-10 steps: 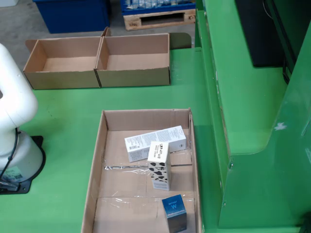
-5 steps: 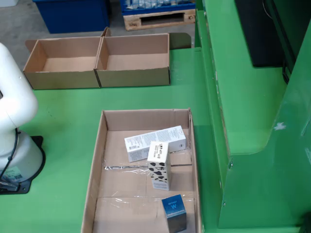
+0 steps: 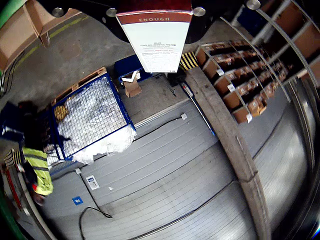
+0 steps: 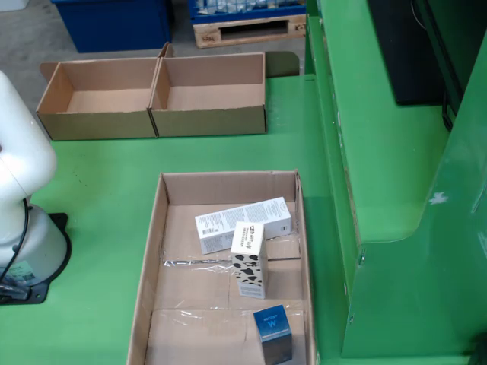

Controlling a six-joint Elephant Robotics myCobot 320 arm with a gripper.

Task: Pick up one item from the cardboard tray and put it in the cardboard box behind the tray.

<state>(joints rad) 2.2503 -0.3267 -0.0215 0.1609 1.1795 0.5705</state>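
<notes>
View that rides on the gripper: a white carton with a red band (image 3: 155,35), printed "ENOUGH", hangs right under the lens, top edge against the dark gripper body (image 3: 150,6). No jaws or fingers visible, so can't tell if clamped, sucked on or how wide; item looks carried. Below, far off: warehouse floor, blue wire cage (image 3: 92,117), shelving w/ boxes (image 3: 240,75). So arm is up high, pointing away from the bench. Fixed view over the bench: cardboard tray (image 4: 152,251) w/ three items left: long white carton (image 4: 243,222), cow-pattern box (image 4: 249,260), blue box (image 4: 272,331). Two open cardboard boxes (image 4: 152,95) behind tray, both empty. Only the white arm base (image 4: 23,190) in shot, no gripper. Judgement: transport step, pick done, drop pending. Next: swing over a rear box, lower, let go.
</notes>
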